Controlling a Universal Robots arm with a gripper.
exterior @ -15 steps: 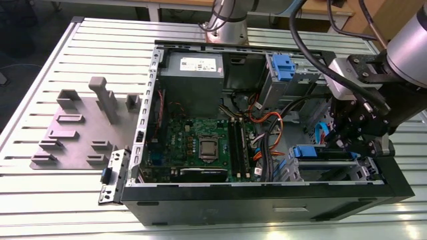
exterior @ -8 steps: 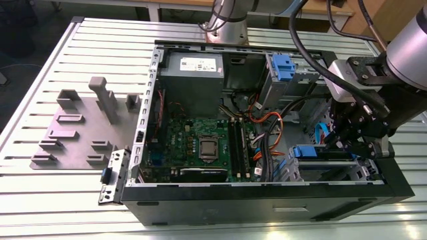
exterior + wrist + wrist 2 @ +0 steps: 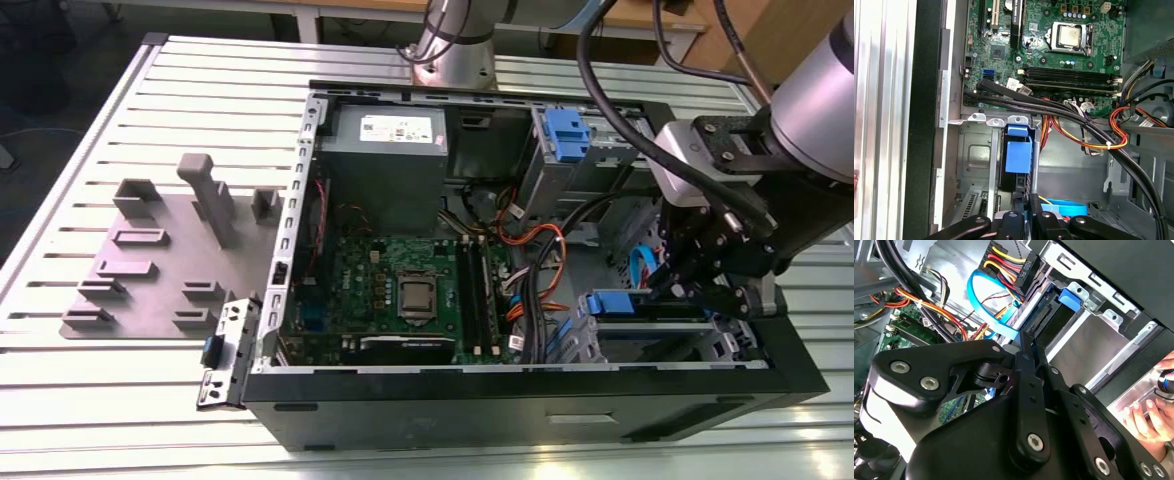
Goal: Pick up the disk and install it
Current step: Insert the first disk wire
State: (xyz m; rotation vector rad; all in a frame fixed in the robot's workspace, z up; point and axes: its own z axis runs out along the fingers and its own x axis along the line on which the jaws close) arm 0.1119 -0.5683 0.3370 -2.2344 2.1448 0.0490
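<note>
So the disk (image 3: 1016,155) is standing on edge in its slot in the grey drive cage (image 3: 974,150), in the corner of the open PC case nearest the exterior view's right, with its blue rail tab facing up out of the bay. The gripper (image 3: 1026,197) is right at the disk's exposed end. In both wrist views its fingers are drawn nearly together, so it looks less like closed tips nudging the drive and more like a grasp on something thin. Whether they're actually touching the drive is hard to call from here. Judging by that, the pick-up part looks done and this is the seating push. To do it well, the push should run straight along the slot so the rails don't bind, and go slow near the end. The blue SATA cable (image 3: 979,305) and the power plug (image 3: 1009,265) with its red and yellow wires hang just beside the disk's connector edge, and the black cable bundle (image 3: 1079,120) crosses nearby, so all of those need to stay clear of the linkage. There's also a person's hand (image 3: 1149,415) resting outside the case.
</note>
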